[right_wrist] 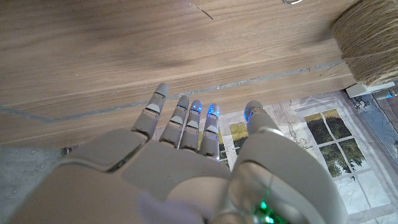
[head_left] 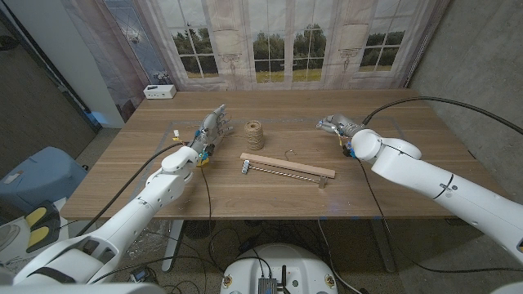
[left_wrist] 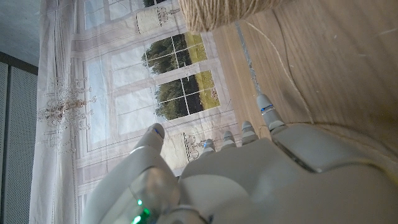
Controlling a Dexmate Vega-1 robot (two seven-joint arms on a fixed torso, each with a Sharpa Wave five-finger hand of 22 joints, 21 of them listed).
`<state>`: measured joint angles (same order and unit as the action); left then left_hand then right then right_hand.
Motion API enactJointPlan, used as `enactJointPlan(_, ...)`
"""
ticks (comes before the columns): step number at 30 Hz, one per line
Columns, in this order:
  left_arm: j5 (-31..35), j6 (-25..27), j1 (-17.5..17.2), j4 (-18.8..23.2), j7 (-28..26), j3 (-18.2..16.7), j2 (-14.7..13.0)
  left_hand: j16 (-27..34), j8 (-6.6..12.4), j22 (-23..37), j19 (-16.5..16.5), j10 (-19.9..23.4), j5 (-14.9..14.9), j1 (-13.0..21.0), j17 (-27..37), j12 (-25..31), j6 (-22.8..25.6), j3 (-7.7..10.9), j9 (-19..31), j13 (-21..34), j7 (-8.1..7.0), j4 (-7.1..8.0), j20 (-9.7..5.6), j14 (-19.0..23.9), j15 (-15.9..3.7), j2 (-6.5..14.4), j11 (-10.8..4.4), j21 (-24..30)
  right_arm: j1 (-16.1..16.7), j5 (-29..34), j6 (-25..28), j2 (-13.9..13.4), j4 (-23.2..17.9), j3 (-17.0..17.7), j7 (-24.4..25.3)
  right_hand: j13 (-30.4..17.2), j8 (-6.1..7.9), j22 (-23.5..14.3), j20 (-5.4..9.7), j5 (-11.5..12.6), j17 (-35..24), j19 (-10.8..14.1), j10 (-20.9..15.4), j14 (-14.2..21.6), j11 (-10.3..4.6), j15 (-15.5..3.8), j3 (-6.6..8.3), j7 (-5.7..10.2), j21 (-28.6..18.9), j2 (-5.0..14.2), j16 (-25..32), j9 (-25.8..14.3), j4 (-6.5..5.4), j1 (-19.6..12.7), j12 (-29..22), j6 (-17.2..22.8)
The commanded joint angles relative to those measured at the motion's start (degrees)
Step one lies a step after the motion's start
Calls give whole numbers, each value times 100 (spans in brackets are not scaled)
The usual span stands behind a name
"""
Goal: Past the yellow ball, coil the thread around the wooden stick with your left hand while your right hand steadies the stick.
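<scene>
On the table point(head_left: 409, 155), from the head view, a pale wooden stick point(head_left: 288, 165) lies flat near the middle, a thin metal bar running alongside it. A spool of tan twine point(head_left: 255, 134) stands upright just behind. The left hand point(head_left: 210, 129) waits beside the spool, fingers apart, holding nothing; the right hand point(head_left: 337, 126) sits well apart, likewise empty.

Left wrist view: left hand's fingers point(left_wrist: 264, 112) spread near the spool, a strand trailing across the wood.

Right wrist view: right hand's fingers point(right_wrist: 186, 118) extended, empty.

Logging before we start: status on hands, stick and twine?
Left hand, right hand: open, empty. Stick flat mid-table, untouched. Twine spool upright behind it. Nothing blocking.
</scene>
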<state>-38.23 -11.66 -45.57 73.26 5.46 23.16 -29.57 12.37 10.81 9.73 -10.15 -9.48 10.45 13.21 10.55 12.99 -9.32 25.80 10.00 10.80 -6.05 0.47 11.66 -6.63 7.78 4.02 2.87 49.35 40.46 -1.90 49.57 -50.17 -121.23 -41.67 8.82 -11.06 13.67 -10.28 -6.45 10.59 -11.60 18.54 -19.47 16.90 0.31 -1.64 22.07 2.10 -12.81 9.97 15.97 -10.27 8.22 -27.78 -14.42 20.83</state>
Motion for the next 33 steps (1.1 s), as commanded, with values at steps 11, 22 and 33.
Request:
enactJointPlan(11, 11, 31, -115, 249, 64, 30, -103, -4, 10, 35, -392, -8, 28, -31, 9, 19, 26, -11, 19, 33, 7, -15, 44, 42, 14, 13, 11, -26, 65, 673, 985, -318, -931, -517, -130, -22, -17, -9, -16, 1, 13, 113, -93, 98, -17, -48, 101, 7, -44, -88, 29, -27, 110, -221, 21, 116)
enactJointPlan(22, 6, -12, -167, 333, 147, 39, -148, -11, 5, 36, -381, 1, 29, -35, 10, 16, 28, -12, 19, 34, 2, -24, 44, 50, 9, 16, 11, -50, 101, 1080, 1384, -486, -1393, -854, -136, -19, -32, -6, -36, -12, 55, 186, -139, 131, -54, -118, 116, 26, -45, -305, -16, -27, 234, -433, 58, 216)
enactJointPlan(33, 4, -63, -139, 283, 233, 47, -148, -16, 3, 37, -370, -2, 28, -39, 11, 10, 33, -14, 19, 35, 7, -31, 44, 57, 7, 19, 5, -71, -42, 1371, 1760, -509, -1683, -1246, -234, -23, -45, -8, -30, -4, 69, 219, -229, 162, -94, -167, 90, 41, -36, -478, -44, -30, 244, -564, 63, 294)
